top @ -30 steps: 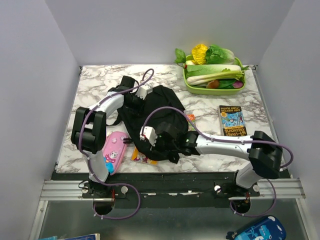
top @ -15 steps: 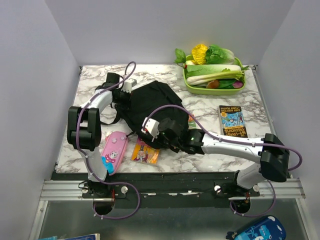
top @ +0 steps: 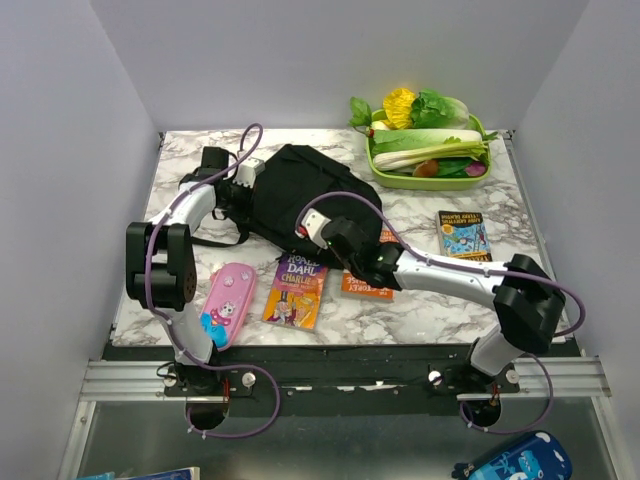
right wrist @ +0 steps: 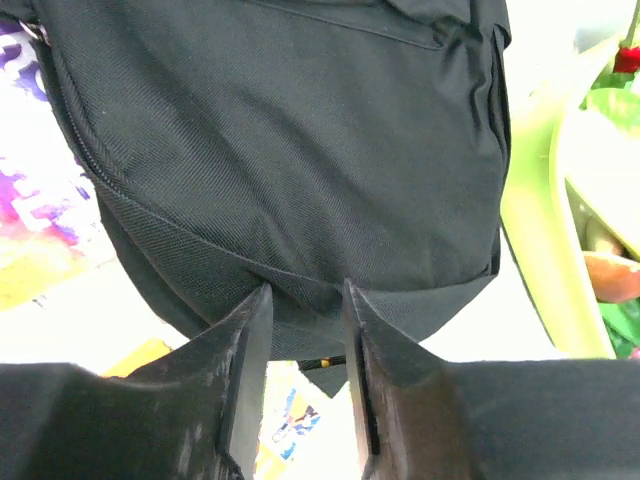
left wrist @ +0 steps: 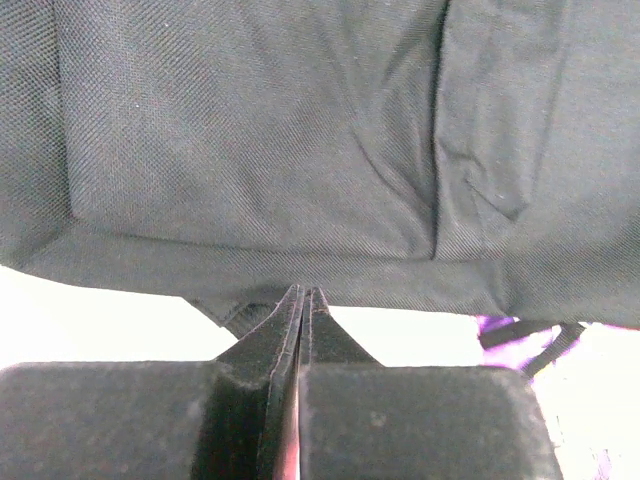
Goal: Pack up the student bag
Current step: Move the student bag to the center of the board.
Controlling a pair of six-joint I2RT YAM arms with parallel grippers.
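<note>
Left gripper [left wrist: 302,295] jaws together, tips at student bag [left wrist: 260,150] hem; right gripper [right wrist: 305,295] jaws slightly apart at bag edge

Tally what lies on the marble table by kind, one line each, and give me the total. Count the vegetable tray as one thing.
Books: 3 (purple book, orange book, dark blue book)
Black backpack: 1
Pink pencil case: 1
Green tray of vegetables: 1
Total: 6

Large black fabric backpack [top: 300,195] lies on the marbled surface [top: 440,310]; purple paperback book [top: 295,290] before it, pink oval pencil case [top: 228,303] leftward.
</note>
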